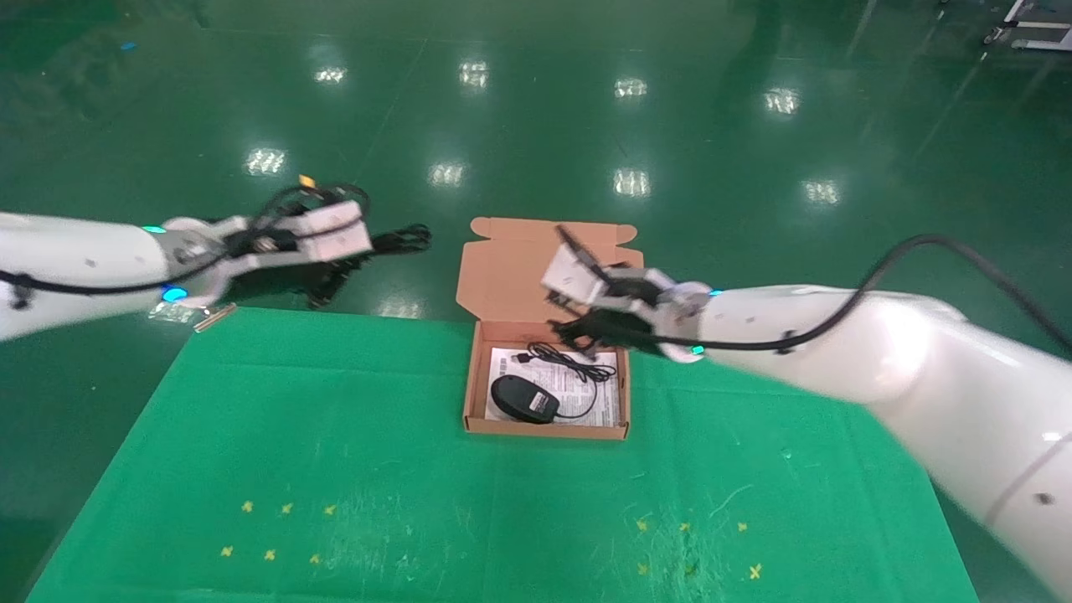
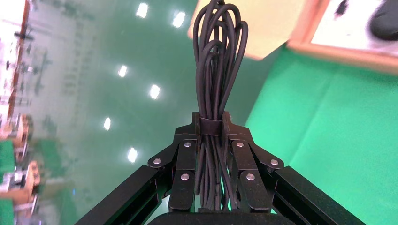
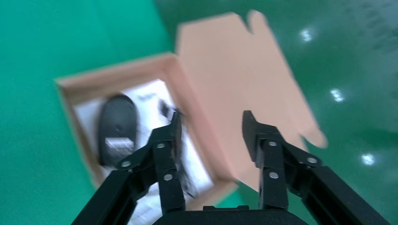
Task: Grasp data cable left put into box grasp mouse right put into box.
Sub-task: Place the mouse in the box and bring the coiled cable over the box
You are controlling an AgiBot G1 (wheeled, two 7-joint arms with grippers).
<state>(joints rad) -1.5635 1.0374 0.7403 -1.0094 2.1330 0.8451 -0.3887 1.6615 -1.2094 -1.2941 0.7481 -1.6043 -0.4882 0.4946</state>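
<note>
Green cloth table (image 1: pixel 335 469) nearest, scuffed, with small yellow marks. Left gripper (image 2: pixel 211 124) off the table's far-left corner clamps the data cable (image 2: pixel 217 61), a long strapped black bundle; shallow brown cardboard box (image 1: pixel 473 394) mid-table holds the oval black mouse (image 1: pixel 523 399) on white printed lining. Right gripper (image 3: pixel 211 131) hovers over the box's far right edge, fingers spread, empty.

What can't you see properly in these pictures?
- Head view: most of the data cable is hidden behind the left gripper.
- Left wrist view: the mouse is cut off by the edge.
- Right wrist view: the right gripper's fingers cover part of the box; the mouse's cord is blurred.
</note>
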